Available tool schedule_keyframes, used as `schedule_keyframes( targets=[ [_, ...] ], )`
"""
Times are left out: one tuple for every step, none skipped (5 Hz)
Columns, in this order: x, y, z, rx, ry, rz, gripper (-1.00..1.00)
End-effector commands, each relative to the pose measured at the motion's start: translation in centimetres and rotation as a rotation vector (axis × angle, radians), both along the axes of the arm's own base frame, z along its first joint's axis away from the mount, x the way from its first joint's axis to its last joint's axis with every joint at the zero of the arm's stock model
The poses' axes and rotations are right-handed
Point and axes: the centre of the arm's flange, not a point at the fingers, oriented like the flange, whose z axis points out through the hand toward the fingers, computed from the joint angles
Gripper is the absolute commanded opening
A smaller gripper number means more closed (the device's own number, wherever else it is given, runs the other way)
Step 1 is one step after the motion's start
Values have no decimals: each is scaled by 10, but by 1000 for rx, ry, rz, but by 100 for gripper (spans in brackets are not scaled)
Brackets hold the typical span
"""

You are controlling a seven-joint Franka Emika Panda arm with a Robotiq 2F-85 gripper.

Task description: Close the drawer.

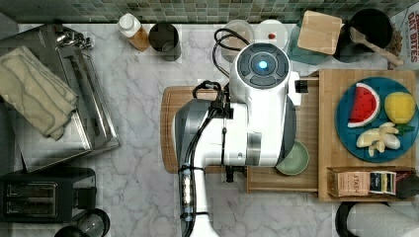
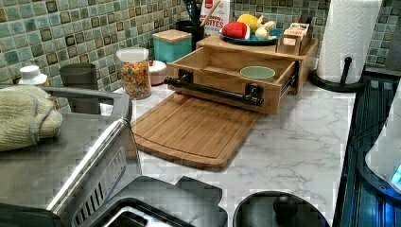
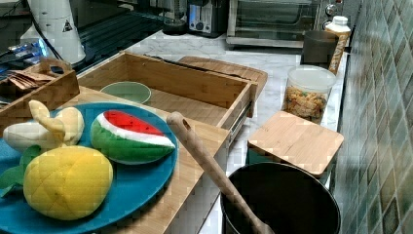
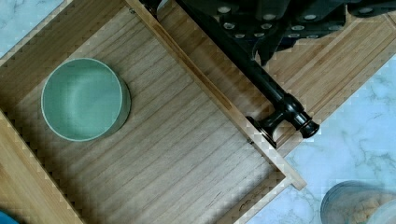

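On a marble counter under green tile, we see the drawer (image 2: 222,80) pulled fully out of its cabinet (image 2: 265,47) over the board (image 2: 194,130), a green bowl (image 2: 257,73) inside. Our gripper (image 4: 268,35) hangs right by the handle (image 4: 261,79), likely to push it home; the fingers are closed.

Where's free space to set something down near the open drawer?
Most of the drawer floor is bare; just a green bowl near one corner. The cutting board in front of the handle is bare, as is the marble counter beside it. The cabinet top is crowded: fruit plate, tea box.
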Motion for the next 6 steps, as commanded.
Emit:
schedule_keyframes(
  targets=[
    [-2, 0, -5, -1, 11, 1, -100],
    [-8, 1, -11, 36, 0, 159, -100],
    [-15, 23, -10, 50, -25, 302, -100],
    [-22, 53, -12, 50, -40, 452, -100],
    [-33, 89, -14, 32, -43, 542, -100],
    [-45, 118, -17, 18, -83, 552, -100]
  ],
)
